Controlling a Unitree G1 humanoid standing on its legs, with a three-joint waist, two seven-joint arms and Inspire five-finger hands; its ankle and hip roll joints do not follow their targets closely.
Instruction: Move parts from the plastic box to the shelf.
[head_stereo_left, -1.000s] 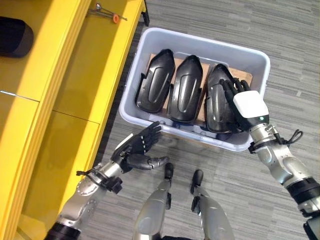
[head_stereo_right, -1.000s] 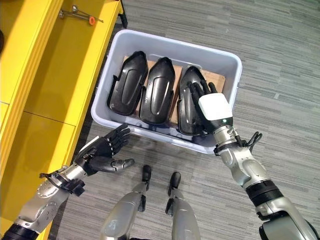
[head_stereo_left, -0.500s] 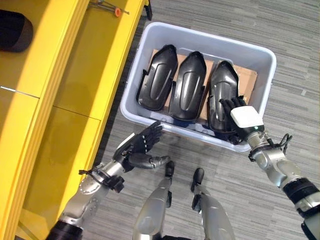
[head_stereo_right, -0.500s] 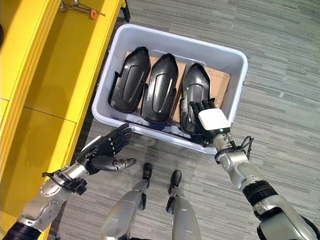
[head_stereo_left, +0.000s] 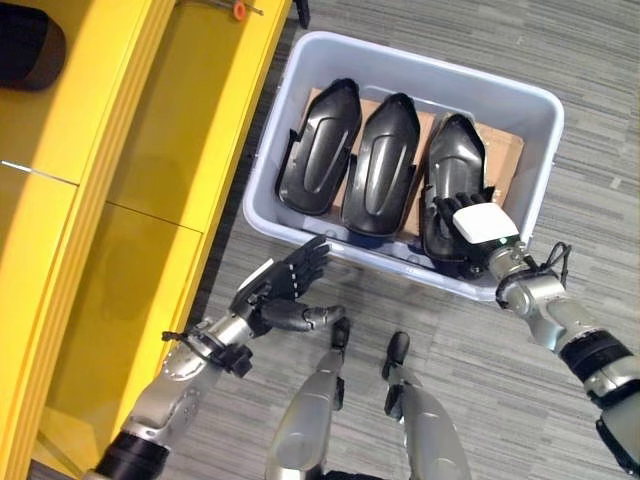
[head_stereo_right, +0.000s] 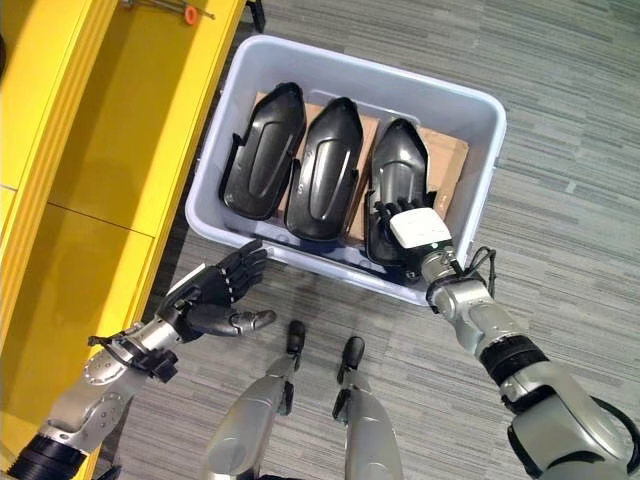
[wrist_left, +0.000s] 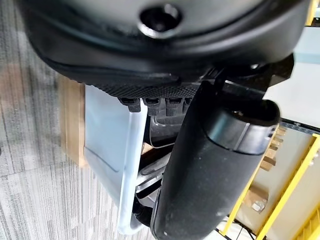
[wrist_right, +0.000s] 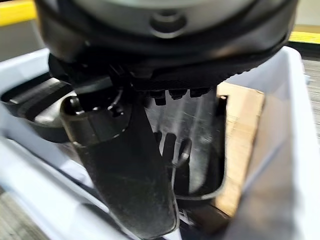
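Note:
On the floor stands a pale plastic box (head_stereo_left: 545, 150) with three black moulded parts side by side: left part (head_stereo_left: 318, 150), middle part (head_stereo_left: 385, 165), right part (head_stereo_left: 455, 160). My right hand (head_stereo_left: 478, 224) reaches over the box's near wall, and its straight fingers (head_stereo_left: 447, 207) hover just above the near end of the right part (wrist_right: 200, 130). The thumb (wrist_right: 125, 165) sticks out and grips nothing. My left hand (head_stereo_left: 280, 290) hovers open above the floor just outside the box's near left corner and holds nothing. The yellow shelf (head_stereo_left: 150, 150) runs along the left.
A brown board (head_stereo_left: 505, 155) lies under the parts in the box. A dark object (head_stereo_left: 25, 45) sits on the shelf at the far left. A small orange-tipped tool (head_stereo_left: 238, 8) lies at the shelf's far end. Grey carpet (head_stereo_left: 600, 60) surrounds the box.
My right hand has come down over the near end of the right part. The camera has shifted a little. The left hand has barely moved.

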